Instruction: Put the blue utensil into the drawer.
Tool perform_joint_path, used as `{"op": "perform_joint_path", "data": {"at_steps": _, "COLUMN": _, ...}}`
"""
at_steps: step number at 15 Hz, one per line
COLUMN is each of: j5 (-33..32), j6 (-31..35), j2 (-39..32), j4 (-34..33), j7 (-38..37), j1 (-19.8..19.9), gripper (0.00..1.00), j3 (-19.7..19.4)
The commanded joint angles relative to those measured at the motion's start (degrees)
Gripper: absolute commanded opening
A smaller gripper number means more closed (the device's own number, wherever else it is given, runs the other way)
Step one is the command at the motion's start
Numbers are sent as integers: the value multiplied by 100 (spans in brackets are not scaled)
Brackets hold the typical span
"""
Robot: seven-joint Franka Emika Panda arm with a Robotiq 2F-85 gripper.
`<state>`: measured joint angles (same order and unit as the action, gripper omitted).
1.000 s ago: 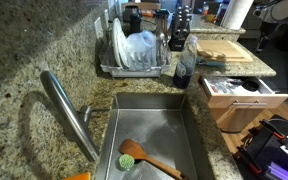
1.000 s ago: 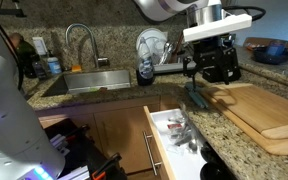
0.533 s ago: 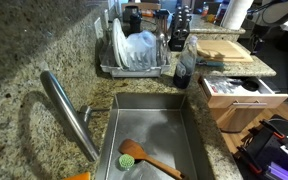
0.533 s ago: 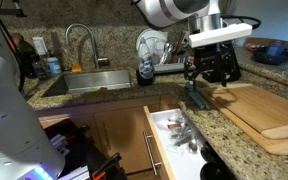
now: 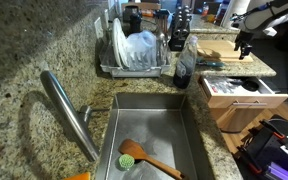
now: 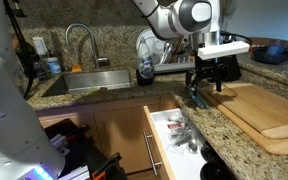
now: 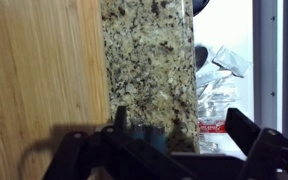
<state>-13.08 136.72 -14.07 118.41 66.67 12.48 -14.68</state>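
The blue utensil (image 6: 193, 98) lies on the granite counter between the cutting board (image 6: 264, 110) and the open drawer (image 6: 156, 125). My gripper (image 6: 210, 82) hangs just above it with its fingers spread. In the wrist view the utensil's teal end (image 7: 147, 131) shows near one finger of the gripper (image 7: 182, 125), which is open and empty. The drawer (image 5: 248, 110) is pulled out, with plastic-wrapped items on its pale inside (image 7: 267, 60). The gripper (image 5: 244, 45) also shows above the counter in an exterior view.
A sink (image 5: 154, 115) holds a brown wooden spoon (image 5: 156, 159) and a green scrubber (image 5: 127, 160). A faucet (image 5: 69, 110), a dish rack (image 5: 134, 52) and a dark cup (image 6: 145, 74) stand nearby. The cutting board (image 7: 44, 60) is beside the gripper.
The gripper has moved down and away from the camera toward the counter and now sits just over the blue utensil. The utensil and drawer have not moved.
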Motion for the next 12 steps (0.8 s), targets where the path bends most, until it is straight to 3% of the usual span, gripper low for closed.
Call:
{"op": "perform_joint_path", "data": {"at_steps": 1, "j5": 209, "j6": -397, "j2": -488, "j4": -419, "j7": -10, "j1": 170, "gripper": 100, "j3": 229}}
{"op": "perform_joint_path", "data": {"at_steps": 3, "j5": 1132, "j6": -658, "j2": -850, "j4": -751, "j7": 912, "j1": 423, "gripper": 100, "j3": 619}}
{"op": "perform_joint_path", "data": {"at_steps": 5, "j5": 1583, "j6": -897, "j2": -1058, "j4": -1043, "j7": 1257, "j1": 540, "gripper": 100, "j3": 830}}
{"op": "perform_joint_path", "data": {"at_steps": 6, "j5": 1224, "j6": -594, "j2": -746, "j4": -582, "j7": 862, "j1": 376, "gripper": 100, "j3": 674}}
{"op": "perform_joint_path", "data": {"at_steps": 9, "j5": 1413, "j6": -709, "j2": -1046, "j4": -918, "j7": 1012, "j1": 447, "gripper": 100, "j3": 799}}
{"op": "perform_joint_path", "data": {"at_steps": 12, "j5": 1554, "j6": -179, "j2": -1388, "j4": -1066, "j7": 627, "j1": 498, "gripper": 100, "j3": 804}}
